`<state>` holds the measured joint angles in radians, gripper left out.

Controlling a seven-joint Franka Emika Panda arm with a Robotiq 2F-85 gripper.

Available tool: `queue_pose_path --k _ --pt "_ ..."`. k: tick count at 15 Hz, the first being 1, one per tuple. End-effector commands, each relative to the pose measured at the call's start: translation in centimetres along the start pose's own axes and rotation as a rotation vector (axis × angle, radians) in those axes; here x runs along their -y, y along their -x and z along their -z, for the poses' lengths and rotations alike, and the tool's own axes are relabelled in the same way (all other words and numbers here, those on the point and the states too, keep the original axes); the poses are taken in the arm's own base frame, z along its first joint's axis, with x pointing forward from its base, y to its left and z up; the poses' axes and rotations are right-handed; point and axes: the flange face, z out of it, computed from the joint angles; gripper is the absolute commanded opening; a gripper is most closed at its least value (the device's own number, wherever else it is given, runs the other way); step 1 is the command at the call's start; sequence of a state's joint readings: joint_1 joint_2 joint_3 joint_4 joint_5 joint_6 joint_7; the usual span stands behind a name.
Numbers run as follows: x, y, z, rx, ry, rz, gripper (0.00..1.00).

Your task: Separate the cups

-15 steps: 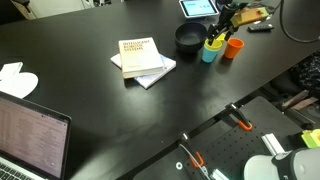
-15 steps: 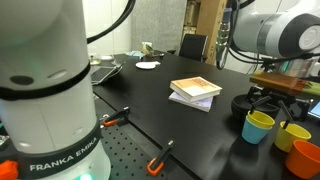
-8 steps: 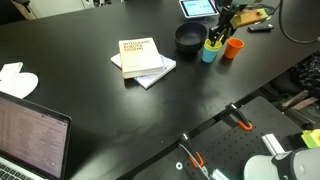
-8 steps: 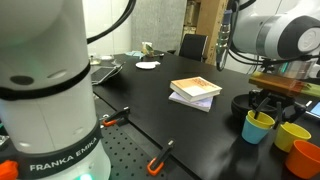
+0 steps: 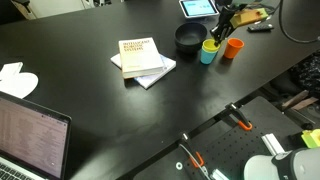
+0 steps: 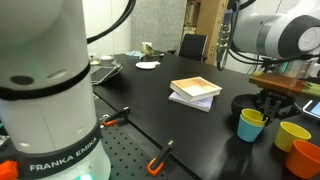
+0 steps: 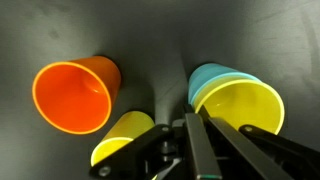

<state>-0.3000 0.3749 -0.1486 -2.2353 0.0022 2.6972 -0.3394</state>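
In the wrist view an orange cup (image 7: 75,95) stands at the left and a loose yellow cup (image 7: 120,142) below it. At the right a teal-blue cup (image 7: 208,80) holds a second yellow cup (image 7: 240,105) nested inside. My gripper (image 7: 193,118) comes in from the bottom, its fingers pressed together on the near rim of that nested yellow cup. In both exterior views the gripper (image 6: 263,112) (image 5: 213,38) hangs right over the teal-blue cup (image 6: 250,127) (image 5: 208,52). Beside it stand the loose yellow cup (image 6: 293,135) and the orange cup (image 6: 307,158) (image 5: 233,47).
A black bowl (image 5: 188,38) (image 6: 243,103) sits close behind the cups. Two stacked books (image 5: 143,58) (image 6: 195,92) lie mid-table. A laptop (image 5: 30,128) and a white object (image 5: 15,78) are at the far end, and a tablet (image 5: 197,8) is near the arm.
The jaws have gone from wide open to shut at the nested yellow cup's rim. The teal-blue cup has shifted slightly sideways under the gripper.
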Motion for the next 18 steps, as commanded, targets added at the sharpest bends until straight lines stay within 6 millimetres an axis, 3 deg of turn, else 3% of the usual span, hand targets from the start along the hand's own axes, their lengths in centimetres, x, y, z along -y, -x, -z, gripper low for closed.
queue_pose_path --k 1,8,15,18 --pt "-0.4 -0.2 0.4 0.015 0.015 -0.012 0.08" --pt "-1.8 -0.3 2.5 0.038 0.002 -0.034 0.06" --pt "-0.8 -0.3 0.2 0.144 -0.095 -0.058 0.06" --pt "-0.4 -0.6 1.3 0.089 -0.13 -0.059 0.05"
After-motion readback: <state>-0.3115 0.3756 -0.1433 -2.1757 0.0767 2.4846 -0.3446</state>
